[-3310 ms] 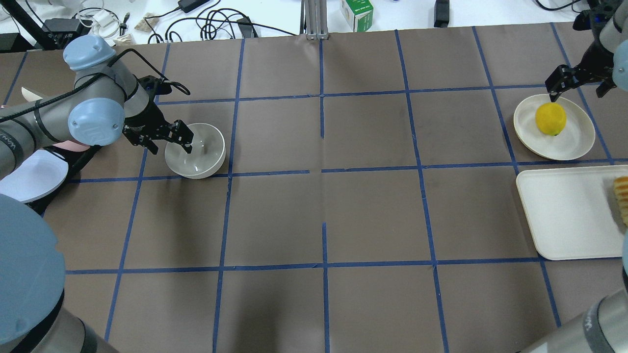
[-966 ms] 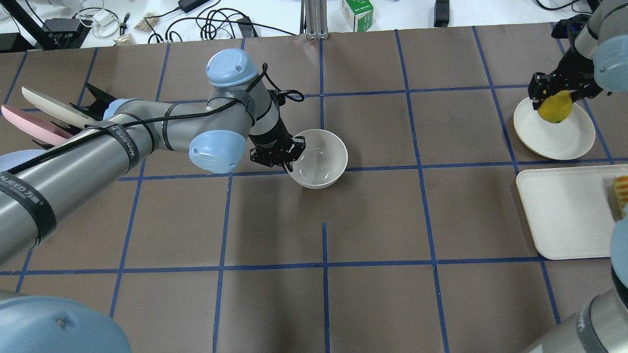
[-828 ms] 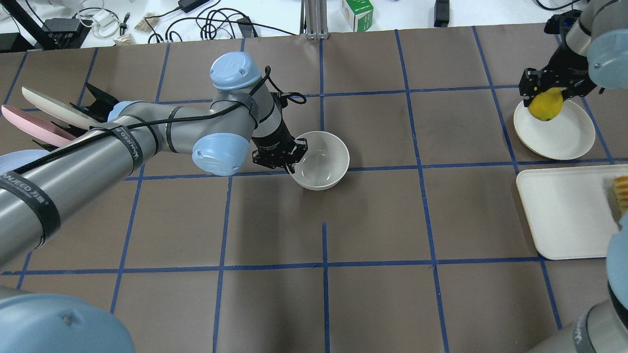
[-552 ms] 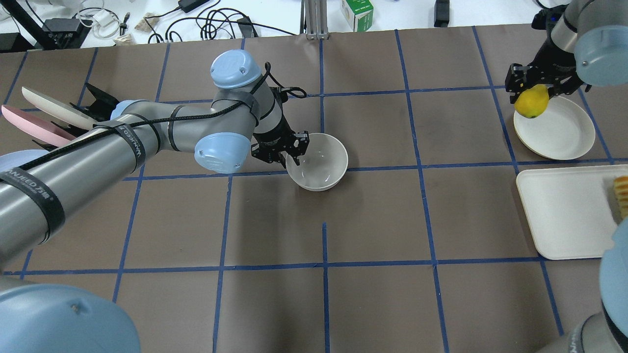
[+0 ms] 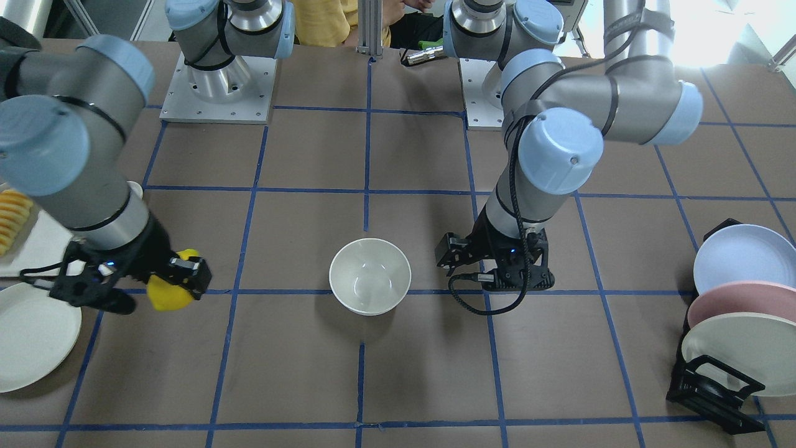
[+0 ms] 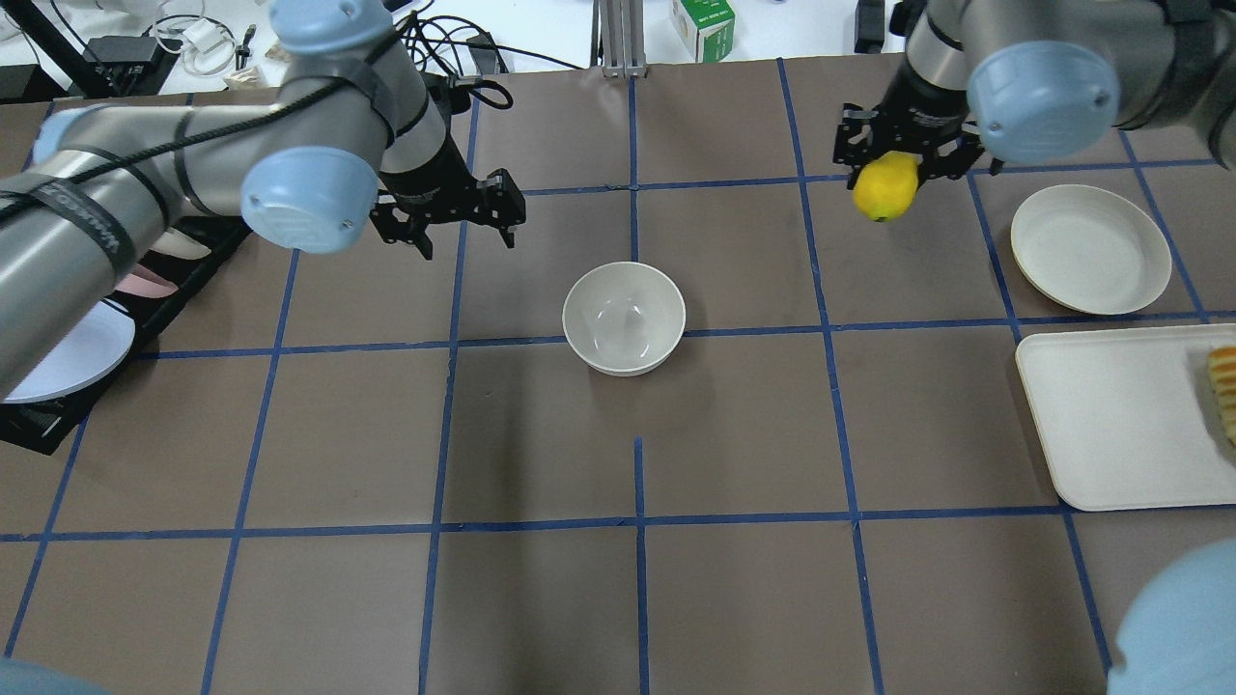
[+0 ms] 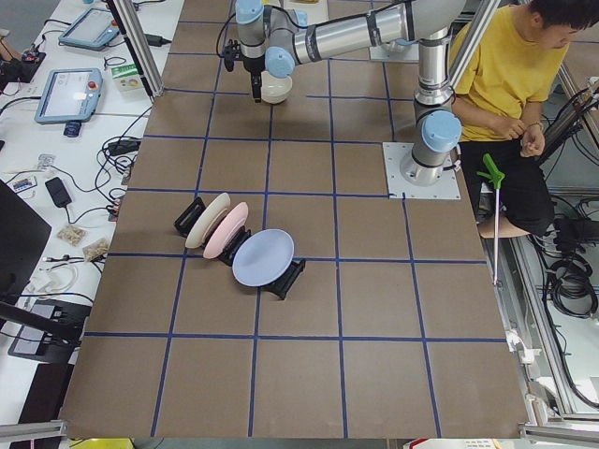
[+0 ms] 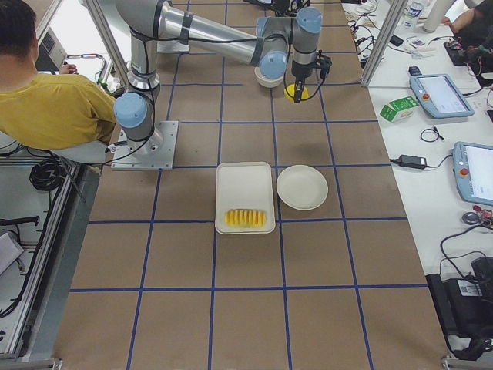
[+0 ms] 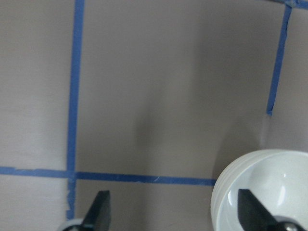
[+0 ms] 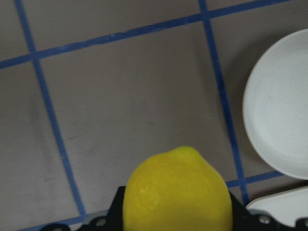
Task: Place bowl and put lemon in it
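Note:
The off-white bowl (image 6: 624, 319) stands upright and empty at the table's middle; it also shows in the front view (image 5: 370, 275) and the left wrist view (image 9: 269, 192). My left gripper (image 6: 465, 239) is open and empty, raised to the bowl's back left and clear of it. My right gripper (image 6: 893, 176) is shut on the yellow lemon (image 6: 886, 186) and holds it in the air, to the right of the bowl and behind it. The lemon fills the bottom of the right wrist view (image 10: 175, 190).
A flat white plate (image 6: 1089, 249) lies empty at the right. In front of it is a white tray (image 6: 1110, 415) with ridged sliced food (image 6: 1224, 386). A black rack with several plates (image 5: 734, 311) stands at the table's left end.
My left gripper has let go of the bowl, opened and drawn back to the left. My right gripper has lifted the lemon off the plate and carried it left toward the middle.

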You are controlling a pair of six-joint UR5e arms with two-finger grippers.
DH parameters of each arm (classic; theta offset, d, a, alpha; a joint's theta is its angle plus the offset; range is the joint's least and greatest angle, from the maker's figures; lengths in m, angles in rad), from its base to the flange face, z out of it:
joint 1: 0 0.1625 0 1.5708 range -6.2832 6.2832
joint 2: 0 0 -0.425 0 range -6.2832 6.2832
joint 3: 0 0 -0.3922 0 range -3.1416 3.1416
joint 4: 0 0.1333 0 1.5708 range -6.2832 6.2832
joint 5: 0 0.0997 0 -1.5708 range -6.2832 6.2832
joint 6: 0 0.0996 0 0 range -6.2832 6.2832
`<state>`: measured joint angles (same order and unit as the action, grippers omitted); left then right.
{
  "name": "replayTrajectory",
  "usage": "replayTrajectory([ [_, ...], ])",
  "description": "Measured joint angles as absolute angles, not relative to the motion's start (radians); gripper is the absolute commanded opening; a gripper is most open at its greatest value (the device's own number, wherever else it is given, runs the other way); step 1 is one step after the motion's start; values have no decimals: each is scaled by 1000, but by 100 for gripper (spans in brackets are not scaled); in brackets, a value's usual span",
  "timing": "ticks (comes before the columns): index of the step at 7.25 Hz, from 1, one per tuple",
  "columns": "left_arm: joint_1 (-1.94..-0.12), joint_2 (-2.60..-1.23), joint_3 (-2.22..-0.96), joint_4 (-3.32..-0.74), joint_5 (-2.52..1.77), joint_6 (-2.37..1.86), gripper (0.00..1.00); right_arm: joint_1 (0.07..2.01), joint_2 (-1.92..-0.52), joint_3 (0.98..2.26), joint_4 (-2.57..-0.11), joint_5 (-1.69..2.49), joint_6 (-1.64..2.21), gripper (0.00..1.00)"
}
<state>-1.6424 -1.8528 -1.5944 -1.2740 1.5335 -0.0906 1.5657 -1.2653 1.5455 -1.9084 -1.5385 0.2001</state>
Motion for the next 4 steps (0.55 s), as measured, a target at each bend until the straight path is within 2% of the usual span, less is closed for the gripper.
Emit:
replayTrajectory([
  [2,-1602,-1745,-1550,-1448,1597,30,100,1732,-1250,1545,-1910,-1513,333,0],
  [4,-1560,-1645,-1550,-1545,1591,130,100,1883,-1172,1548,-1990,-1502,402,0],
])
